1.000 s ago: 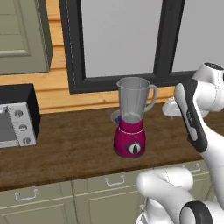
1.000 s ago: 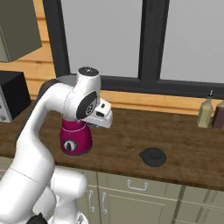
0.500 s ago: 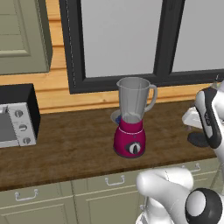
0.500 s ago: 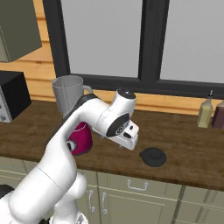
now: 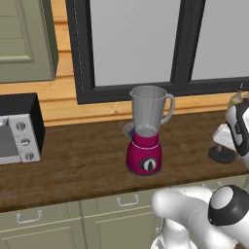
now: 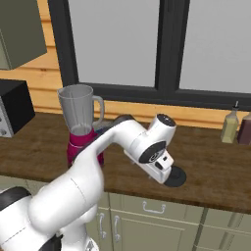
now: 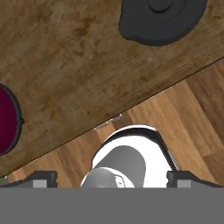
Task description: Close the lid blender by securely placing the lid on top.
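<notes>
The blender (image 5: 145, 146) stands on the wooden counter, its magenta base (image 6: 78, 147) partly behind my arm. Its clear grey jar (image 6: 77, 109) is uncovered at the top. The dark round lid (image 6: 176, 177) lies flat on the counter to the blender's right, near the front edge. In the hand view the lid (image 7: 162, 19) is at the top and the magenta base (image 7: 6, 120) at the left edge. My gripper (image 7: 112, 178) hovers well above the counter's front edge, short of the lid, open with nothing between the fingertips (image 7: 43, 178). In the left base view my hand covers part of the lid (image 5: 222, 155).
A silver and black toaster oven (image 5: 17, 129) sits at the counter's far left. Two bottles (image 6: 229, 125) stand at the back right by the window. A pale blue-grey disc (image 5: 128, 130) lies behind the blender. The counter's front edge (image 7: 131, 107) runs just below the lid.
My arm has swung away from the blender to the right and down, bringing the hand nearer the lid, but still above and short of it. Blender and lid have not moved.
</notes>
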{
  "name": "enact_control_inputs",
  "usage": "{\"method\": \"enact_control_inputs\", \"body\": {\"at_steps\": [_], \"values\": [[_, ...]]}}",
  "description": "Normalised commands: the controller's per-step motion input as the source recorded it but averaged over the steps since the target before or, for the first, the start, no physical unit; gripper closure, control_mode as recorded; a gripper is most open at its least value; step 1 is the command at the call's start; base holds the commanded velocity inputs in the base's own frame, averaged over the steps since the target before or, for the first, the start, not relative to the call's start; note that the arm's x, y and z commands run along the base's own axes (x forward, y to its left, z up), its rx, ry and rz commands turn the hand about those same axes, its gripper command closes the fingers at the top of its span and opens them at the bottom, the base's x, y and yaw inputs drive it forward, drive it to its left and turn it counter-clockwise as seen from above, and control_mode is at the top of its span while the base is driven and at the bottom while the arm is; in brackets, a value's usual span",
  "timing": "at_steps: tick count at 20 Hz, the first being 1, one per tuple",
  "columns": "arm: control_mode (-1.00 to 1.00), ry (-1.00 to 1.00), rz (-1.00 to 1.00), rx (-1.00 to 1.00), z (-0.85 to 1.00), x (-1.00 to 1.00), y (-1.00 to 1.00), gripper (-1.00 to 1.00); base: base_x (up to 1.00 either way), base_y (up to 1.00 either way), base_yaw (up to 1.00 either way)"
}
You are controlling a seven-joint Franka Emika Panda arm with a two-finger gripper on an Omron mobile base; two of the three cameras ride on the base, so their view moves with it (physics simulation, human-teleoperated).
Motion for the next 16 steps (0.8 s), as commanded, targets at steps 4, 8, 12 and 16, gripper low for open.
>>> {"method": "enact_control_inputs", "body": {"at_steps": [4,8,12,16], "values": [[-1.00,0.02,-0.22,0.01,-0.20,0.27,-0.32,-1.00,0.00,0.00,0.00],[-1.00,0.05,-0.20,0.00,-0.15,0.48,-0.27,-1.00,0.00,0.00,0.00],[-1.00,0.04,-0.13,0.00,-0.28,0.64,-0.33,-1.00,0.00,0.00,0.00],[-1.00,0.05,-0.09,0.00,-0.40,0.70,-0.39,-1.00,0.00,0.00,0.00]]}}
